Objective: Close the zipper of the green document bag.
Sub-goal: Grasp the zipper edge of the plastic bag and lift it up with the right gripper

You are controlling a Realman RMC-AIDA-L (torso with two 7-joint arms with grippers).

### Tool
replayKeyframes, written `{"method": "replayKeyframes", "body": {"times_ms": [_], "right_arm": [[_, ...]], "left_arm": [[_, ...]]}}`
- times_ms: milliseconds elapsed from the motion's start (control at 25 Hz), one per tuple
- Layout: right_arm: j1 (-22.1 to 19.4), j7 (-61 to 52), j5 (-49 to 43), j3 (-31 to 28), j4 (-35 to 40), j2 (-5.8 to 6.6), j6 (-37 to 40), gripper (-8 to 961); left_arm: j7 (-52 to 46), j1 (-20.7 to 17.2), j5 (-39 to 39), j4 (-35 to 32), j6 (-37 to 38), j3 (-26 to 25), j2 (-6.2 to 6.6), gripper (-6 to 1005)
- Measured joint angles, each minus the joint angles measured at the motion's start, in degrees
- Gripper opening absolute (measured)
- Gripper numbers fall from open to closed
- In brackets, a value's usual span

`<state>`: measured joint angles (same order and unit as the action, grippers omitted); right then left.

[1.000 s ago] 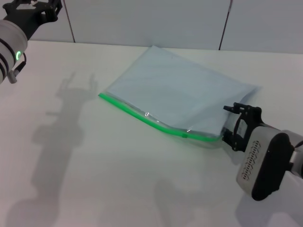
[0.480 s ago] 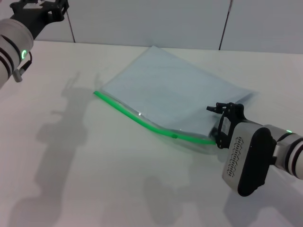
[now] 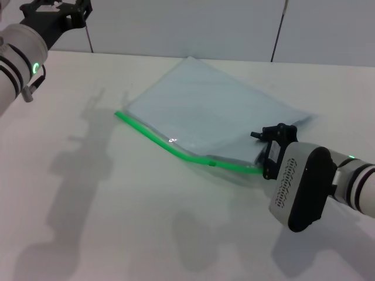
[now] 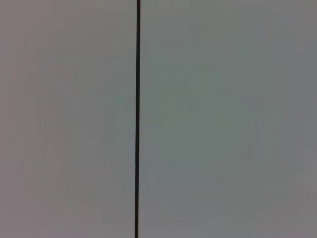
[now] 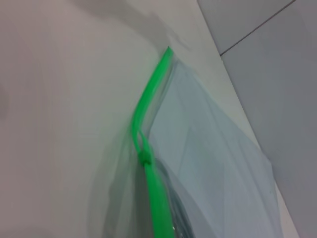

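The green document bag (image 3: 211, 108) lies flat at the table's centre, translucent grey-blue. Its zipper (image 3: 158, 140) is the bright green near edge, bowed along its length, with a small slider (image 3: 211, 163) partway along. My right gripper (image 3: 266, 153) sits at the zipper's right end, against the bag's corner, where the edge stands slightly off the table. In the right wrist view the zipper (image 5: 148, 144) runs away from the camera, then bends to the right, with the slider (image 5: 144, 158) close by. My left gripper (image 3: 57, 12) hangs open high at the far left, well away from the bag.
A white table (image 3: 117, 211) carries the bag, with the arms' shadows on both its halves. A grey panelled wall (image 3: 205, 23) closes off the back. The left wrist view holds only the wall (image 4: 223, 119) and a dark seam (image 4: 137, 119).
My right gripper has moved left against the bag's right end. The bag has slid a little left and its green edge bows more. The left arm has drifted slightly right.
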<state>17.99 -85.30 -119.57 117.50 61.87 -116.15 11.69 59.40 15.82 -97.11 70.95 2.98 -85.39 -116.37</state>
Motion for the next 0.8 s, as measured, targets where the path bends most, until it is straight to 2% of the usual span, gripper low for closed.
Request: {"method": "replayKeyframes", "body": {"times_ms": [400, 640, 800], "right_arm": [[-1.1, -3.21, 0.04, 0.53, 1.49, 0.0, -5.38, 202], [-4.43, -3.34, 0.04, -2.63, 6.39, 0.37, -4.83, 142], [-6.85, -3.04, -0.07, -6.35, 10.48, 0.51, -1.71, 103]], "left_arm": [[-0.22, 0.09, 0.0, -0.55, -0.1, 0.06, 0.03, 553], [0.69, 0.09, -0.44, -0.53, -5.35, -0.85, 0.34, 553], [5.73, 0.88, -0.53, -0.29, -10.96, -1.4, 0.56, 553]]}}
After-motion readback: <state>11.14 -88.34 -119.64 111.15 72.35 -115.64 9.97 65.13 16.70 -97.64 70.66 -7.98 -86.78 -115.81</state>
